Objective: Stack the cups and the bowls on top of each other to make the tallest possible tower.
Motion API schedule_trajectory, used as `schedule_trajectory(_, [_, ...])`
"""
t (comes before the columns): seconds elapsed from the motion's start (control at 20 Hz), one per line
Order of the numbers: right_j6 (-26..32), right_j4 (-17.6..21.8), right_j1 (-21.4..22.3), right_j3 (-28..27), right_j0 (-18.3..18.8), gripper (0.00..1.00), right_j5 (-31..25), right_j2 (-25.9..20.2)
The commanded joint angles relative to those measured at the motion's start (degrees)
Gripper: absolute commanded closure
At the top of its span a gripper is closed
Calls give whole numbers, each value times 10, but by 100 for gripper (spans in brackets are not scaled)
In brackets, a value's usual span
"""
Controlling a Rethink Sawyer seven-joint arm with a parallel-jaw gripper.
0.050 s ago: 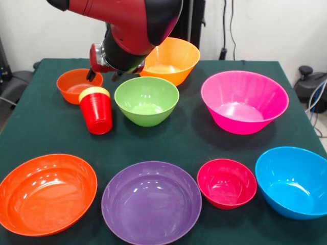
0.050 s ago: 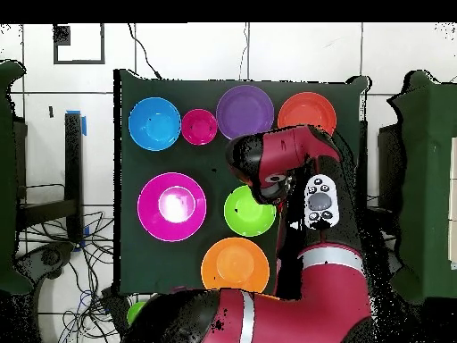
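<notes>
A red cup (image 1: 97, 115) stands a little tilted on the green cloth, with the yellow cup (image 1: 94, 92) nested in it so only its rim shows. My gripper (image 1: 104, 76) hangs just above and behind this pair, open, its dark fingertips (image 1: 91, 75) apart and holding nothing. A small orange bowl (image 1: 75, 84) sits left of the cups and a green bowl (image 1: 146, 100) (image 2: 248, 211) right of them. Each bowl stands alone. In the overhead view the arm (image 2: 272, 161) hides the cups and the gripper.
Behind the green bowl is a light orange bowl (image 1: 171, 60) (image 2: 235, 264), with a magenta-pink bowl (image 1: 244, 101) (image 2: 171, 206) to the right. Along the near edge stand the orange-red bowl (image 1: 46, 193), purple bowl (image 1: 150, 201), crimson bowl (image 1: 226, 182) and blue bowl (image 1: 292, 181).
</notes>
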State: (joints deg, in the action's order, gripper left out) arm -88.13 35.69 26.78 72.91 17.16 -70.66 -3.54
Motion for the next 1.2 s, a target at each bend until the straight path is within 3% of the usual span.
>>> schedule_trajectory(0.05, [132, 33, -16, -10, -13, 0, -34, -47])
schedule_trajectory(0.55, [116, 35, -40, -28, -11, 0, -8, -51])
schedule_trajectory(1.2, [96, 10, -27, 6, 12, 0, 27, -57])
